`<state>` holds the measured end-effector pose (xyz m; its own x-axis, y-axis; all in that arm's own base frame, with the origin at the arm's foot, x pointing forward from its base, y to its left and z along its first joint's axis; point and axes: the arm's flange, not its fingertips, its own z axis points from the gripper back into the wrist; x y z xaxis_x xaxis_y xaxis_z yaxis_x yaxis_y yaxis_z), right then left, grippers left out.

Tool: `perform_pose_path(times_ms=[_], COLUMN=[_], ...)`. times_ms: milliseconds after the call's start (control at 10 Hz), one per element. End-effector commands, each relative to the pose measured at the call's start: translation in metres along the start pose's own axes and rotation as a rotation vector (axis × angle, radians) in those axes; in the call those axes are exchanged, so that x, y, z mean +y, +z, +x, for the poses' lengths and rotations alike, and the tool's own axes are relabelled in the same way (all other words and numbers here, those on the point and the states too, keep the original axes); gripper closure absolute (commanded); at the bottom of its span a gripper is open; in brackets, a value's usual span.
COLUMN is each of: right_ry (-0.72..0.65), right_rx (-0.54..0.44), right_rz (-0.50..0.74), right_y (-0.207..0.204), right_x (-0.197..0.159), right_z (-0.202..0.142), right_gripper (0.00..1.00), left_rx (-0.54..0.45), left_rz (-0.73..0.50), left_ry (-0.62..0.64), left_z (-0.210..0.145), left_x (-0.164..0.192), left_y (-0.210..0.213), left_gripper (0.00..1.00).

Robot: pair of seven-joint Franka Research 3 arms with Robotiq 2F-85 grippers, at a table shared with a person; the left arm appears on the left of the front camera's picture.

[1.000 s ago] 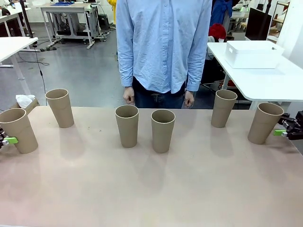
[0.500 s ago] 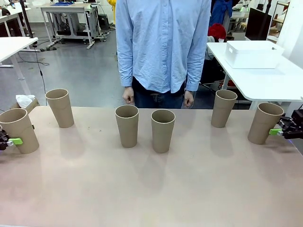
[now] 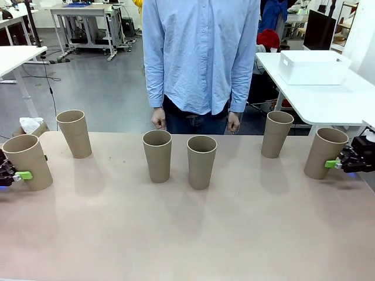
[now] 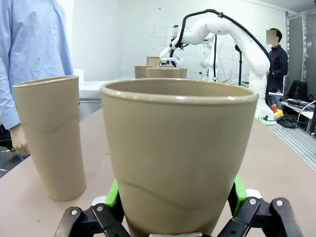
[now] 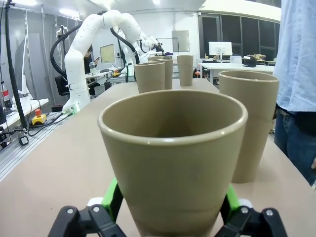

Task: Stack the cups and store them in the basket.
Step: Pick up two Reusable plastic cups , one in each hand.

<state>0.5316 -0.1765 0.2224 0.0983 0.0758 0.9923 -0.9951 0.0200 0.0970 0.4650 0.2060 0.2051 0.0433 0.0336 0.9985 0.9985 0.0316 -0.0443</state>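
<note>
Front view: six tall tapered kraft-brown paper cups (image 3: 157, 155) stand apart in a loose row on the beige table (image 3: 187, 240), none nested yet. By judgement, this spacing gives each arm a free approach from its own end. The leftmost cup (image 3: 30, 161) sits between the fingers of the left hand (image 3: 22, 174), and the rightmost cup (image 3: 324, 153) sits between those of the right hand (image 3: 334, 164). The large white rectangular plastic basket (image 3: 310, 69) rests on a neighbouring table (image 3: 340, 102) at far right, well apart from the cups. A person in a light-blue shirt (image 3: 202, 58) stands at the far edge, arms hanging. Compared with one second earlier, both hands have advanced inward and each end cup has shifted slightly toward the centre. Left wrist view: the left hand (image 4: 175, 200) straddles the leftmost cup (image 4: 177, 148) low on its wall, with a green pad at each side. Whether the pads press cannot be told. The low placement probably keeps the rim free for nesting. Right wrist view: the right hand (image 5: 170, 205) straddles the rightmost cup (image 5: 173, 158) with jaws at full width, pads beside the wall, and no clamp is evident. Judged step: closing on the end cups before the first stack.
</note>
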Motion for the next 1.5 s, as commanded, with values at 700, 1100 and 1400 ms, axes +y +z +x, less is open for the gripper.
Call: perform_pose_path(times_ms=[700,1100,1400], right_ry=[-0.047,-0.045,-0.042], right_rx=[-0.002,-0.023,-0.040], right_rz=[0.002,-0.011,-0.010], right_y=[-0.022,-0.026,-0.025], right_x=[0.005,0.002,0.001], right_z=[-0.001,-0.003,-0.002], right_gripper=[0.00,0.00,0.20], left_rx=[-0.014,-0.024,-0.008], left_rz=[-0.017,-0.017,-0.027], left_ry=[-0.016,-0.019,-0.016], left_z=[0.000,0.000,-0.001], left_x=[-0.005,-0.006,-0.007], left_y=[-0.012,-0.011,-0.011], left_gripper=[0.00,0.00,0.19])
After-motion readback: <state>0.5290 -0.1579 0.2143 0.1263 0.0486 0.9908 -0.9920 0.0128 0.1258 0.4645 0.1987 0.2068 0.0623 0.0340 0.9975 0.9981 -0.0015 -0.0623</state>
